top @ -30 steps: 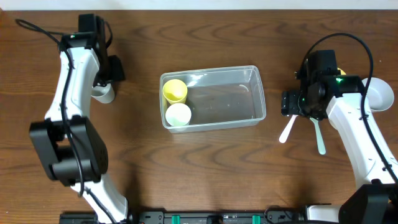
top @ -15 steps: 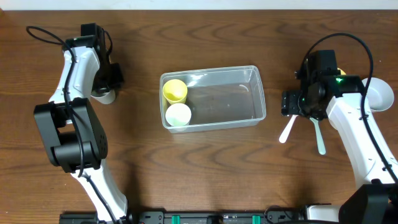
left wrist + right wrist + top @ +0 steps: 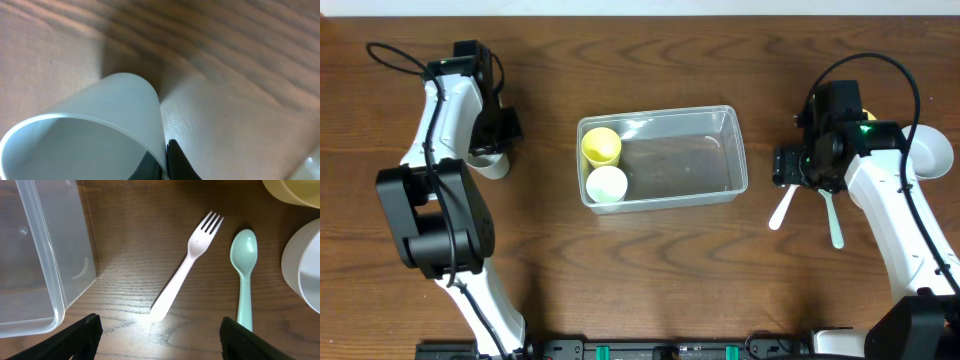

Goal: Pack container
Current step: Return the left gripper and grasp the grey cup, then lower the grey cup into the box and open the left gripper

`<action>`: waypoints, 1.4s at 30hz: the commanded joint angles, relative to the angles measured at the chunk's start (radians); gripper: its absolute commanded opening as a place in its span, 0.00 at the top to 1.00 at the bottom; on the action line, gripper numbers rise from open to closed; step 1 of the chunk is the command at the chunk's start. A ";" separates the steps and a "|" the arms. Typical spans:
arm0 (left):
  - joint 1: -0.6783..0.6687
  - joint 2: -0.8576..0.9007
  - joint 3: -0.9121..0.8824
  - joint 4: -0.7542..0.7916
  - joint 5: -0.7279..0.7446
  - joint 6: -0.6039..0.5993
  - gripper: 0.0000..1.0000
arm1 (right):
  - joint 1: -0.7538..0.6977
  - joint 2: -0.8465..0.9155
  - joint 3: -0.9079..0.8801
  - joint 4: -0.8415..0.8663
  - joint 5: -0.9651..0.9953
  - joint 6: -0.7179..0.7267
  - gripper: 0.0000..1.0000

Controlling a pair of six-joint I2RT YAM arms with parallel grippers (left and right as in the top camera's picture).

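Jaws of our right gripper gaped empty above a pale fork right of the container; our left gripper pinched a white cup left of it.

Overhead: white cup mostly under left arm. Left wrist view: cup cropped by edge, left claw grip unclear. Right wrist view: container, yellow bowl cropped.
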 commanded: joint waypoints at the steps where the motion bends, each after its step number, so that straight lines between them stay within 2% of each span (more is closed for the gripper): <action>1: -0.074 -0.150 0.102 -0.056 0.000 0.002 0.94 | -0.006 0.001 0.017 0.000 0.007 -0.004 0.23; 4: -0.177 -0.245 0.179 -0.124 0.000 0.002 0.94 | -0.006 0.001 0.017 0.000 0.007 -0.004 0.23; 8: -0.366 -0.341 0.221 -0.133 0.000 0.002 0.94 | -0.006 0.001 0.017 0.000 0.006 -0.004 0.23; 13: -0.558 -0.332 0.211 -0.127 0.000 0.002 0.94 | -0.006 0.001 0.017 -0.001 0.006 -0.004 0.23; 16: -0.624 -0.292 0.196 -0.105 0.000 0.002 0.94 | -0.006 0.001 0.017 -0.002 0.006 -0.003 0.23; 26: -0.706 -0.076 0.193 -0.061 0.000 0.006 0.94 | -0.006 0.001 0.017 -0.005 0.006 -0.003 0.23; 35: -0.702 0.052 0.192 -0.014 -0.001 0.032 0.94 | -0.006 0.001 0.017 -0.009 0.006 -0.004 0.23; 42: -0.673 0.085 0.192 0.032 -0.005 0.048 0.94 | -0.006 0.001 0.017 -0.016 0.006 -0.004 0.23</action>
